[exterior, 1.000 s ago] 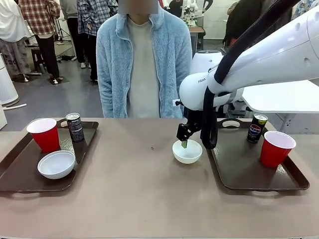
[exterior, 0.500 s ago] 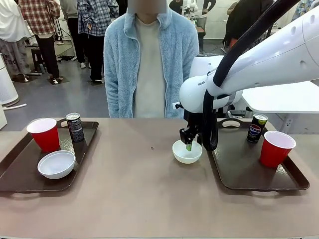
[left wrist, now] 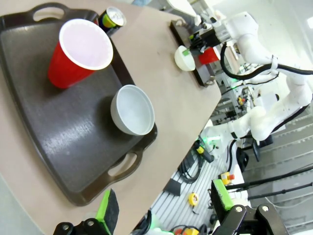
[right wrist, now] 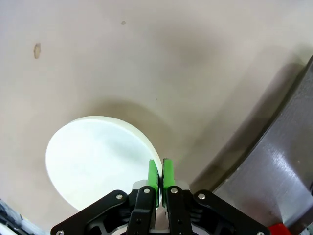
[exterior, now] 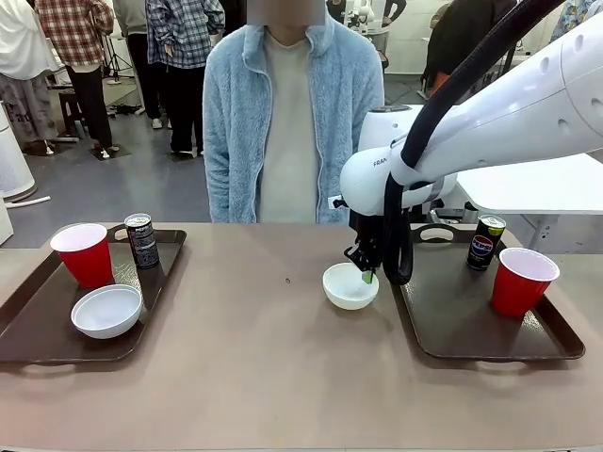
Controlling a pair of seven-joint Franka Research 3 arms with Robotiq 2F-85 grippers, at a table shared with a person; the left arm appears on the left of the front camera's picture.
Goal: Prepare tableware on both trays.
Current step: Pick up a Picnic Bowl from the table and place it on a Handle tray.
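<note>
My right gripper is shut on the right rim of a small white bowl, which is at table level just left of the right tray. That tray holds a dark can and a red cup. On the left tray are a red cup, a dark can and a white bowl. My left gripper hangs open high above the left tray's edge, holding nothing.
A person in a light blue fleece jacket stands at the far side of the table, hands out of view. The tan tabletop stretches bare between the two trays except for the small white bowl. Other people stand farther back.
My right gripper's fingers have closed on the bowl's rim, and the bowl has shifted slightly to the left. The person has stepped a little to the right.
</note>
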